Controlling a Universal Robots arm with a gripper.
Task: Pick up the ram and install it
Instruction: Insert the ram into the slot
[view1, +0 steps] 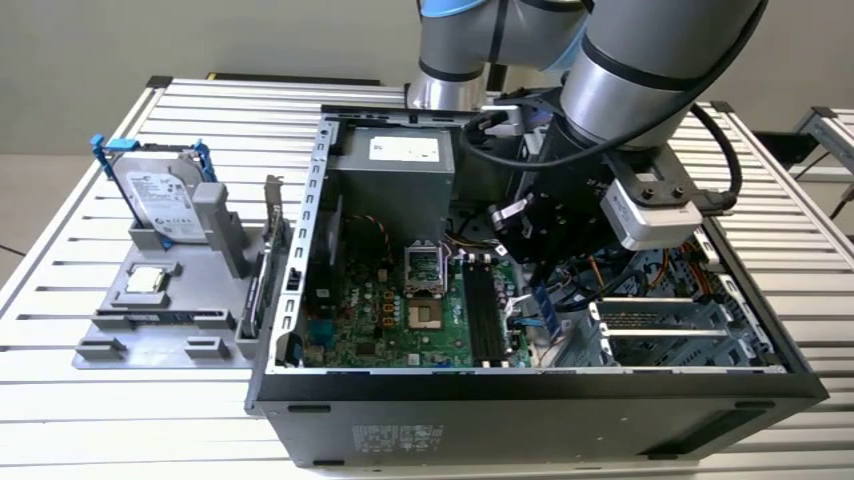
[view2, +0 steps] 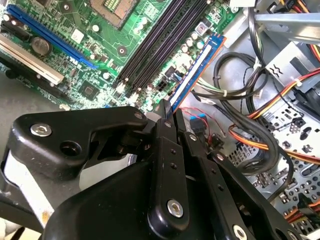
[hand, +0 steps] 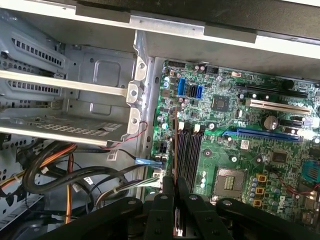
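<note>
Tray: at the exterior view's left, a grey plastic fixture tray (view1: 100, 350) lies on the slatted aluminium table (view1: 80, 430). It holds a big silver hard drive with blue brackets (view1: 163, 200) standing upright and a small square silver processor chip (view1: 144, 282) lying flat.
Case: an open black computer case (view1: 534, 405) stands just beside the tray, with a green motherboard (view1: 367, 320) on its floor.
Slots: long black memory slots (hand: 189, 152) run side by side next to the processor socket.
Ram: the ram (view2: 197, 67), a slim, long bluish circuit-board stick, stands on edge inside the case. It is parallel to the slots, off to their cable side, with a clear gap to the outermost one. Its lower edge does not touch that slot.
Gripper: the black two-finger gripper (view2: 168, 116) is clenched across the ram's flat faces. The stick reaches out past the fingers in both wrist views, so the hold looks to be about mid-length.
Handling: probably light, stiff and thin, but fragile. It is best pinched on the upper edge, clear of the contact edge, and kept square to the slot, since a tilted push could jam or bend it.
Cables: black, orange and yellow cables (view2: 260, 135) lie near the ram, on its side away from the slots.
</note>
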